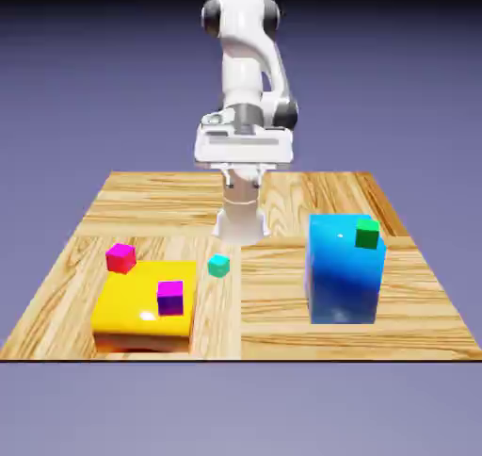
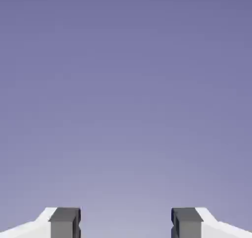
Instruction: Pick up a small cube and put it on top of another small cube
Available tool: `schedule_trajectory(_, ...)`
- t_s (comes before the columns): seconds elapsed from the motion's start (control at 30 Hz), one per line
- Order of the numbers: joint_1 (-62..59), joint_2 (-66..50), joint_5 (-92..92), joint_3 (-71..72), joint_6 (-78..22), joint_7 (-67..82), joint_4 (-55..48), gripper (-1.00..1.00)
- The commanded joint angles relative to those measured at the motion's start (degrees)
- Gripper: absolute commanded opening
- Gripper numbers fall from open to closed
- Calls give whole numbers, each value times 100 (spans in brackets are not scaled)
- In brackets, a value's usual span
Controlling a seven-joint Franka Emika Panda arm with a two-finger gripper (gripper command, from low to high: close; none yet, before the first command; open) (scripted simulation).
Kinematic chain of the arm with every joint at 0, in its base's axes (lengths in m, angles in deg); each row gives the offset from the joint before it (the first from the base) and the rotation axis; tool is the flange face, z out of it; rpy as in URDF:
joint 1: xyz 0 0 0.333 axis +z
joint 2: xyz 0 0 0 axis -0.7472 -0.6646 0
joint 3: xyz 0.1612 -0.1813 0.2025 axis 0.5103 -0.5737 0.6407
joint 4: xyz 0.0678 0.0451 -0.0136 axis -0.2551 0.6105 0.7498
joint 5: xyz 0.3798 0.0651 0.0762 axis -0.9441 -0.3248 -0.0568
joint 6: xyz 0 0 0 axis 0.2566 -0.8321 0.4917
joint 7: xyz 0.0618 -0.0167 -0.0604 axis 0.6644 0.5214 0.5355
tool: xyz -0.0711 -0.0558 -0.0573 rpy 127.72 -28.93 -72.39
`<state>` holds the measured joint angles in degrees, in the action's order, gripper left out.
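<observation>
The table (image 1: 282,200) is carrying 4 small cubes and 2 large blocks, with 1 white arm (image 1: 247,58) standing near its centre. The teal cube (image 1: 218,266) is sitting on bare wood close to the table's centre, slightly toward 7 o'clock from it, just beside the upper right corner of the yellow block (image 1: 144,311) without touching it. It is resting flat on 1 face, turned a little so that its edges are running at a slant to the table's edges; being a cube, it is showing no long axis. The magenta cube (image 1: 120,257) is lying at 9 o'clock of the teal cube, against the yellow block's far left corner; whether it is touching the block cannot be told. The purple cube (image 1: 170,297) is sitting on top of the yellow block, near its right edge. The green cube (image 1: 367,234) is perching on the top of the blue block (image 1: 345,270), at its far right corner; that block is standing at 3 o'clock of the teal cube, well apart. No writing or label is showing on anything. The gripper (image 2: 126,223) is holding nothing: in the hand view its 2 grey tips are standing wide apart with only the violet backdrop between them.
</observation>
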<state>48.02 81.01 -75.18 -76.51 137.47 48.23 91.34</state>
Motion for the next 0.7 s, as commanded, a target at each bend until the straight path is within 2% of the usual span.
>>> schedule_trajectory(0.0, -84, -150, 250, 89, -194, 112, 80, 0)
schedule_trajectory(0.47, -1262, -2251, 3738, 1329, -2901, 1675, 1197, 0)
schedule_trajectory(0.67, -1373, -2932, 4792, 1051, -2735, 983, 1033, 0)
